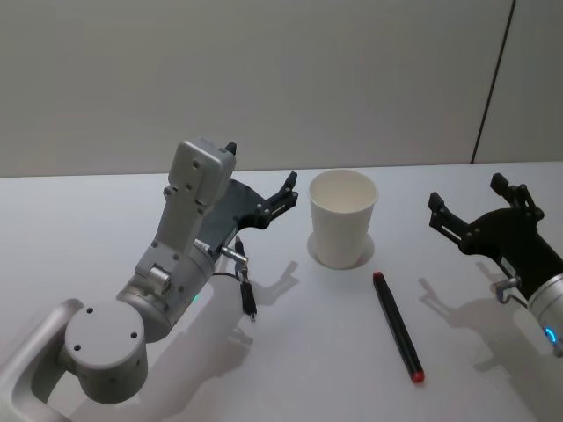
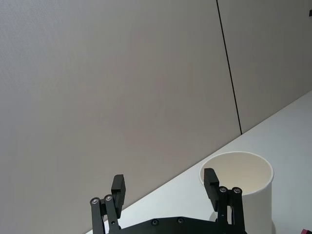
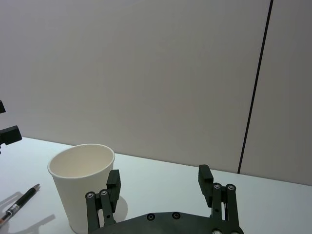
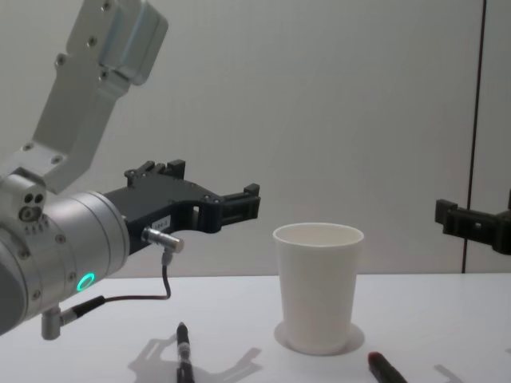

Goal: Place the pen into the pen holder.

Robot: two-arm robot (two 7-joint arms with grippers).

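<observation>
Two writing things lie flat on the desk (image 1: 97,220) and neither is in the paper cup (image 1: 341,230), so by my read the task has not got under way. Nothing is grasped, nothing is lifted, and the whole pick-and-drop is left to do.

The left tool (image 1: 260,165) hangs in the air just left of the cup's rim with its jaws wide apart and nothing between them. Below that arm, close to its shadow, lies a thin black pen (image 1: 249,297). It sits left of the cup and a little nearer the robot.

On the other side, the right tool (image 1: 467,192) hovers well right of the cup, also spread apart and holding nothing. A black marker (image 1: 398,327) with red ends lies between it and the cup, nearer the robot, with one end pointing toward the cup's base. Which of the two the task means, I cannot tell.

The cup stands upright mid-desk and looks empty from the wrist views, with its mouth open to the top. Nothing blocks it. The likely snags are that either item lies flat against the desk, a low pinch for those jaws, and that a light cup could tip if nudged.
</observation>
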